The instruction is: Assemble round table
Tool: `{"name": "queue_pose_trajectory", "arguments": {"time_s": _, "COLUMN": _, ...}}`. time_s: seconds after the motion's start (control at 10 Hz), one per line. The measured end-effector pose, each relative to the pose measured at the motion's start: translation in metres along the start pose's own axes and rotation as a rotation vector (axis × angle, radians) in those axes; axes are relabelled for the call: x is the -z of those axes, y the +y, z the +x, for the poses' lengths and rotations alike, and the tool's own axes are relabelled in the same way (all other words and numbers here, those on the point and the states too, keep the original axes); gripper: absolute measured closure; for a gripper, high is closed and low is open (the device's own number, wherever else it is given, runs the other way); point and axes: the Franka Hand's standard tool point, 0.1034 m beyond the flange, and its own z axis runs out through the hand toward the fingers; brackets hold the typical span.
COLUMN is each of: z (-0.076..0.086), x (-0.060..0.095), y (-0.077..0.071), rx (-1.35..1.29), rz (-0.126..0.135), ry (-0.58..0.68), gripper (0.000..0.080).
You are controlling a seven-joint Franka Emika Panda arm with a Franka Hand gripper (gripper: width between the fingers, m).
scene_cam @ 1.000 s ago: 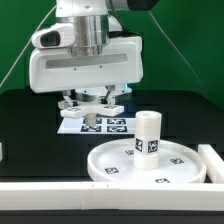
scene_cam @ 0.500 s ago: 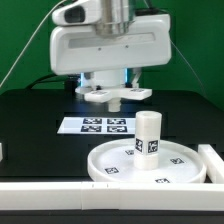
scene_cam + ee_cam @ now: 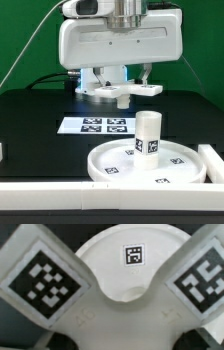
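Observation:
My gripper (image 3: pixel 122 84) is shut on the white cross-shaped base piece (image 3: pixel 121 93) and holds it in the air, above and in front of the marker board (image 3: pixel 96 125). The base piece fills the wrist view (image 3: pixel 125 308), with tagged arms on both sides and a wide open notch between them; my dark fingertips show at the bottom left and right. The large rimmed round disc (image 3: pixel 110 165) lies on the table at the exterior view's lower right. The short thick cylinder leg (image 3: pixel 148 133) stands upright on the disc, below the held piece and to its right.
A white straight-edged border frame (image 3: pixel 60 204) runs along the front and up the exterior view's right side (image 3: pixel 213 162). The table is black, with a green backdrop behind. A small pale object (image 3: pixel 2 152) shows at the left edge.
My gripper has risen from just above the marker board and moved toward the exterior view's right, carrying the cross-shaped base piece. The disc and leg have not moved.

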Motion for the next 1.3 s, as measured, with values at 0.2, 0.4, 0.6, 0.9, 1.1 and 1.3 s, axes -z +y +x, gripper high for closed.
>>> {"name": "queue_pose_trajectory", "arguments": {"time_s": 0.2, "z": 0.026, "x": 0.016, "y": -0.011, "rx": 0.077, "rz": -0.034, "ry": -0.030, "gripper": 0.0344}}
{"name": "queue_pose_trajectory", "arguments": {"time_s": 0.4, "z": 0.040, "x": 0.015, "y": -0.013, "rx": 0.086, "rz": -0.034, "ry": -0.035, "gripper": 0.0344}}
{"name": "queue_pose_trajectory", "arguments": {"time_s": 0.6, "z": 0.039, "x": 0.014, "y": -0.013, "rx": 0.086, "rz": -0.034, "ry": -0.038, "gripper": 0.0344}}
{"name": "queue_pose_trajectory", "arguments": {"time_s": 0.9, "z": 0.051, "x": 0.011, "y": -0.022, "rx": 0.131, "rz": -0.046, "ry": -0.047, "gripper": 0.0344}}
{"name": "queue_pose_trajectory", "arguments": {"time_s": 1.1, "z": 0.051, "x": 0.005, "y": -0.023, "rx": 0.146, "rz": -0.045, "ry": -0.055, "gripper": 0.0344}}
{"name": "queue_pose_trajectory", "arguments": {"time_s": 1.3, "z": 0.049, "x": -0.002, "y": -0.025, "rx": 0.144, "rz": -0.044, "ry": -0.066, "gripper": 0.0344}}
